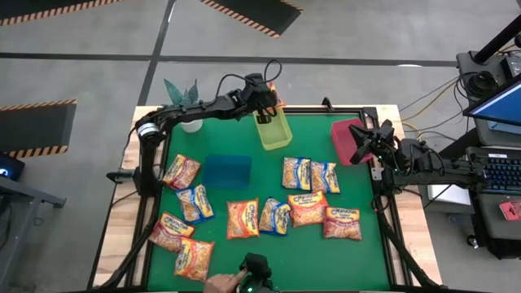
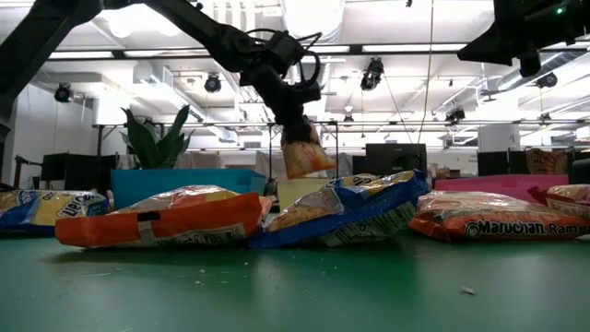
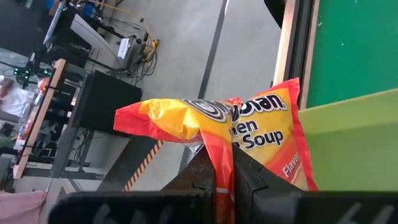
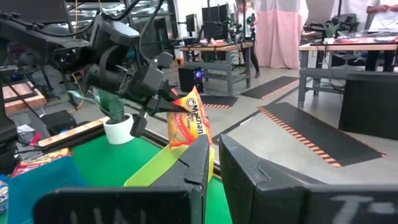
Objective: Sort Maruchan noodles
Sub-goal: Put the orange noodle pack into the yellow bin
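My left gripper [image 2: 293, 127] reaches over the yellow bin [image 1: 273, 132] at the table's far edge. It is shut on an orange-yellow Maruchan packet [image 2: 305, 158], which also shows in the left wrist view [image 3: 249, 130] and the right wrist view [image 4: 189, 123]. Several more packets lie flat on the green mat, among them an orange one [image 1: 242, 218], a blue-edged one [image 1: 195, 203] and a red one [image 1: 342, 222]. My right gripper [image 4: 214, 165] waits shut above the red bin [image 1: 348, 140], holding nothing. My left gripper pinches the orange-yellow packet between its two fingers at one end [image 3: 222, 163]. The fingers [image 3: 200, 177] come from above, pointing more sideways than down. The packet hangs tilted below them, lifted clear above the yellow bin [image 4: 165, 165].
A blue bin [image 1: 226, 171] stands on the mat left of centre. A potted plant [image 1: 184, 99] sits at the far left corner. A person's hand [image 1: 220, 283] rests at the near edge beside a dark device [image 1: 256, 273]. Bare green mat [image 1: 326, 260] lies near the front right.
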Controlling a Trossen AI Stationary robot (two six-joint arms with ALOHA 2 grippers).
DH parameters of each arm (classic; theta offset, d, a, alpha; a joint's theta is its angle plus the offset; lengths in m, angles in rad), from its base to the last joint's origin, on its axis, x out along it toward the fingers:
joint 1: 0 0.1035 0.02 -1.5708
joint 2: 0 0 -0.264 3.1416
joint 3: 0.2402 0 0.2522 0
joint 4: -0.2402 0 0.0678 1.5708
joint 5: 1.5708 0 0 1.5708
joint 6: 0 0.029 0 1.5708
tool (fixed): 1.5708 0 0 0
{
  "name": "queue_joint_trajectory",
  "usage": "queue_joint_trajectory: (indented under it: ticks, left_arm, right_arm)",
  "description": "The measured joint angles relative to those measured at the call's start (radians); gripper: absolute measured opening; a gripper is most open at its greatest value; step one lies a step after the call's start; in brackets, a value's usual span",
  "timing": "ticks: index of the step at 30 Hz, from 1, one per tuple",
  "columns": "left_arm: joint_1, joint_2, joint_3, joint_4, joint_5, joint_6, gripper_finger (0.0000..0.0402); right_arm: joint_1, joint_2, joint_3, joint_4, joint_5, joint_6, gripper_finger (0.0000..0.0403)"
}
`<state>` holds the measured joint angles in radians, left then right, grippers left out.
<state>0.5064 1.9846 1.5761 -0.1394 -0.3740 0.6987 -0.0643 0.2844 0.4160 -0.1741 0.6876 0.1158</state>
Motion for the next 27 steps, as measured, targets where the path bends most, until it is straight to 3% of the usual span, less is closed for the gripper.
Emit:
queue_joint_trajectory:
  ticks: [5, 21, 27]
  left_arm:
    - [0.000, 0.030, 0.000, -0.010, 0.035, -0.001, 0.0000]
    - [-0.004, 0.054, 0.000, -0.093, -0.011, 0.015, 0.0003]
    - [-0.009, 0.054, 0.000, -0.096, -0.150, 0.147, 0.0005]
  right_arm:
    - [0.000, 0.000, 0.000, 0.004, 0.000, -0.007, 0.0028]
    - [0.000, 0.000, 0.000, 0.008, 0.001, -0.013, 0.0028]
    - [0.000, 0.000, 0.000, 0.008, 0.002, -0.013, 0.0028]
